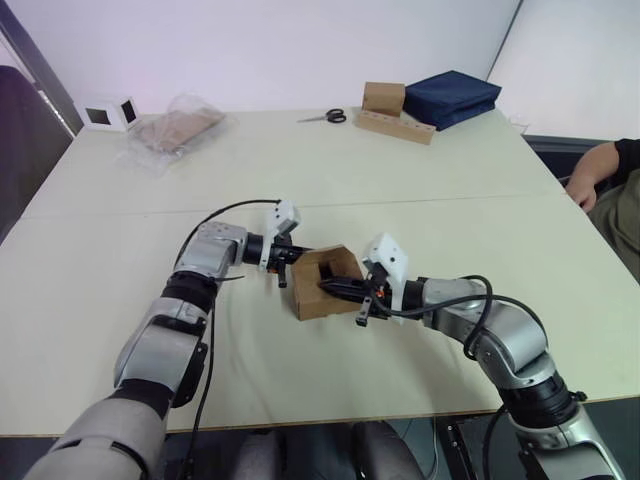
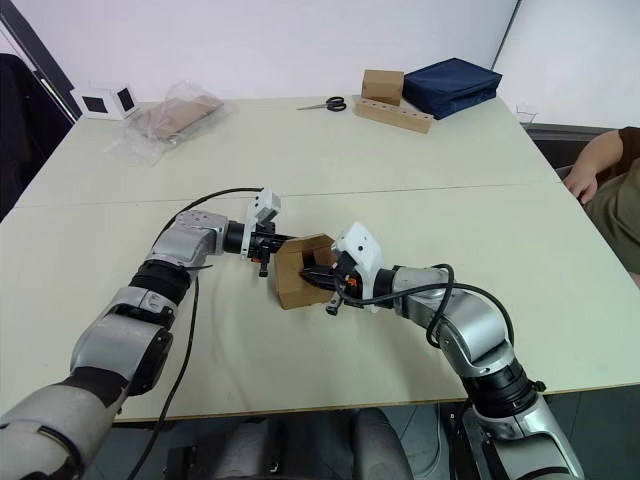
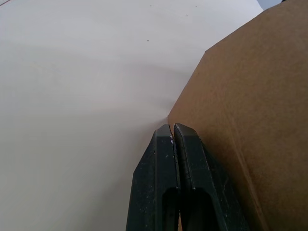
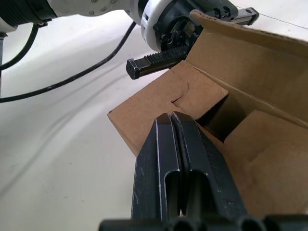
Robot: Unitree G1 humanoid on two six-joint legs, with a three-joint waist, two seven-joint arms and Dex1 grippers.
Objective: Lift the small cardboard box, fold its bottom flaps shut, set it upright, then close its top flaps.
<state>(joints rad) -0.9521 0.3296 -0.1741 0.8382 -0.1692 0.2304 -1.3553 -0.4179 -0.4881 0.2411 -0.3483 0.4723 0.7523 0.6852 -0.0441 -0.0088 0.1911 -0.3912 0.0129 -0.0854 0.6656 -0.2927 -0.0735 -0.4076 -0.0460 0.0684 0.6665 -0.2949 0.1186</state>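
Right gripper [image 1: 335,290]: nearest the camera, at the near middle of the table; fingers pressed together with nothing between them, reaching into the open side of the box. In the right wrist view the closed fingers [image 4: 180,159] lie over a folded inner flap.
Left gripper [image 2: 268,258]: fingers pressed together, empty, set against the box's left outer wall. In the left wrist view the fingertips [image 3: 172,137] sit at the wall's lower edge, at the table surface; actual contact with the cardboard seems likely but cannot be confirmed.
Table [image 1: 420,200]: pale, wide, with a seam running across its middle.
Person [image 1: 600,175]: seated at the table's right edge, forearm and hand in view.
Blue bag [image 1: 452,97]: far right corner of the table, just behind the strip box.
Plastic bag [image 1: 175,130]: clear, holding brown cardboard; far left part of the table.
Box [image 1: 322,290]: plain brown cardboard, resting on the table between the two grippers, its open side turned toward the right gripper. One flap stands up over the opening; inner flaps are folded partway inward.
Strip box [image 1: 395,112]: brown box joined to a long holed cardboard strip; far side, right of centre.
White cube [image 1: 107,113]: small, with dark square faces; far left corner.
Scissors [image 1: 326,117]: far side, just left of the strip box.
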